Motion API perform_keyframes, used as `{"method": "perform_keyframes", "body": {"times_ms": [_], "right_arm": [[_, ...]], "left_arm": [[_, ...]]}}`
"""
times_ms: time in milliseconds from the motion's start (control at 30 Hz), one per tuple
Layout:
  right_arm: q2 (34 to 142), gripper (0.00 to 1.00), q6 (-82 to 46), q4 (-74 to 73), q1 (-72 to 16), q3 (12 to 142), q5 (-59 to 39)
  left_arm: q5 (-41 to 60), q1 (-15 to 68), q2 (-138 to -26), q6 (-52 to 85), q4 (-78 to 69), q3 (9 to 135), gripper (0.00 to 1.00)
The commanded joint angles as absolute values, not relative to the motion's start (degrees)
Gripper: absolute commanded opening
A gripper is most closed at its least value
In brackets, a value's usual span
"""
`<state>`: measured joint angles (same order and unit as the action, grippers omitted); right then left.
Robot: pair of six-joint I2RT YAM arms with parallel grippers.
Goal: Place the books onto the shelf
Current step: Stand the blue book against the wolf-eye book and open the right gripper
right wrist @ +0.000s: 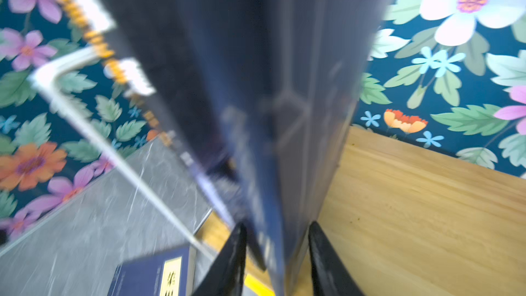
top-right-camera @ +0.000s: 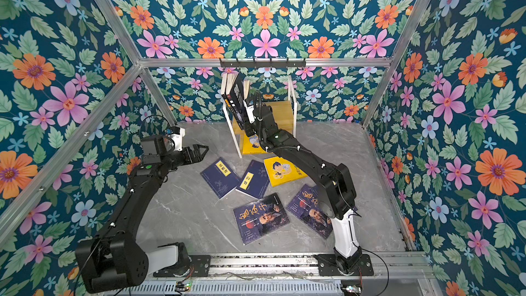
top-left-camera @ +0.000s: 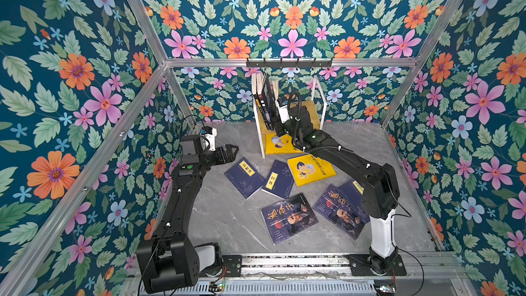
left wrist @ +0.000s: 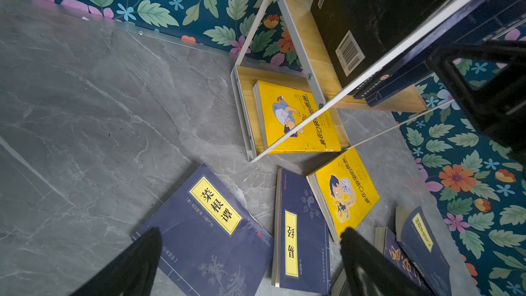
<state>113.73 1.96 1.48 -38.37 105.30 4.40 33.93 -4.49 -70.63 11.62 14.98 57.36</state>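
My right gripper [right wrist: 275, 232] reaches into the upper tier of the small two-tier shelf [top-left-camera: 313, 111] of light wooden boards in a thin white metal frame. The shelf stands at the back of the grey marble-patterned table [top-left-camera: 222, 223], against the floral wall. The gripper's two black fingers [right wrist: 233, 254] sit on either side of the lower edge of a thin dark navy paperback [right wrist: 284, 103] that stands on the upper board. The wrist view is blurred, so I cannot tell whether the fingers press the covers or stand just off them. This book stands with the other books at the left end of that tier in both top views, among them a black paperback with white characters [top-right-camera: 237, 95]. A bright yellow paperback with a cartoon figure [top-left-camera: 277, 143] lies flat on the lower board. My left gripper [top-left-camera: 234, 153] hangs above the table, left of the shelf, with its fingers spread wide and nothing between them. Flat on the table lie a second yellow cartoon book [top-left-camera: 310, 169], a navy book with a yellow title label [top-left-camera: 244, 176] and its twin [top-left-camera: 279, 179] beside it. Nearer the front lie two dark purple-blue books showing a bearded man [top-left-camera: 289, 217]. One more navy labelled book [left wrist: 421, 240] rests partly on the right-hand purple one, beneath my right arm.
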Motion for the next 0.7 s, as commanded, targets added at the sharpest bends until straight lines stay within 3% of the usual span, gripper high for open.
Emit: {"method": "perform_keyframes", "body": {"times_ms": [0, 267, 667], "right_arm": [[111.67, 0.47, 7.87, 1.37, -38.33, 103.20, -2.24], [112.64, 0.58, 11.83, 2.53, -37.45, 105.35, -9.46], [114.16, 0.60, 12.96, 4.86, -35.20, 108.48, -15.99]], "left_arm": [[33.44, -4.65, -70.45, 11.16, 13.60, 57.23, 1.00], [33.66, -5.25, -69.88, 11.39, 13.29, 56.78, 1.00], [33.76, -5.75, -69.72, 12.04, 13.58, 57.17, 1.00]]}}
